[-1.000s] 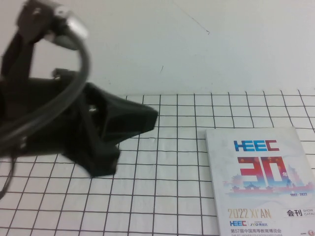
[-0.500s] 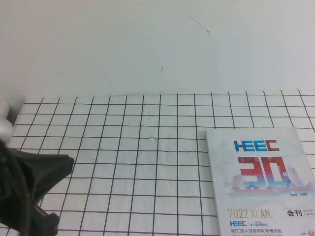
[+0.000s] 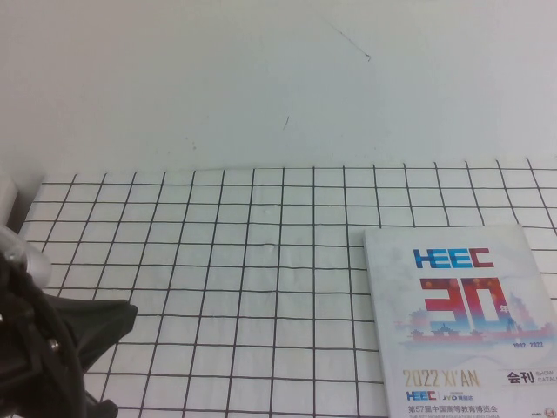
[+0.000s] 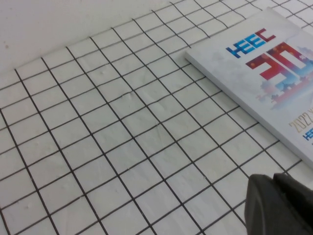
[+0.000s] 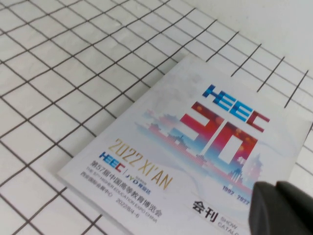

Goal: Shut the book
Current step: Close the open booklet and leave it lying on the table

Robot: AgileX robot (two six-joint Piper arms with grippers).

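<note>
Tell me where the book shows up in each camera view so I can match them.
High view: book, closed, at lower right, on the robot's right; left gripper at lower left.
Left wrist view: book lies across the grid mat from the left gripper.
Right wrist view: book fills the middle, with the right gripper in front of its cover.
Shared landmark: the blue HEEC lettering on the cover.

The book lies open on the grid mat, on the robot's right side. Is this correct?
No: the high view shows the book closed, cover up, on the grid mat, on the robot's right side. The left hand is at the mat's left, the right hand near the book.
</note>
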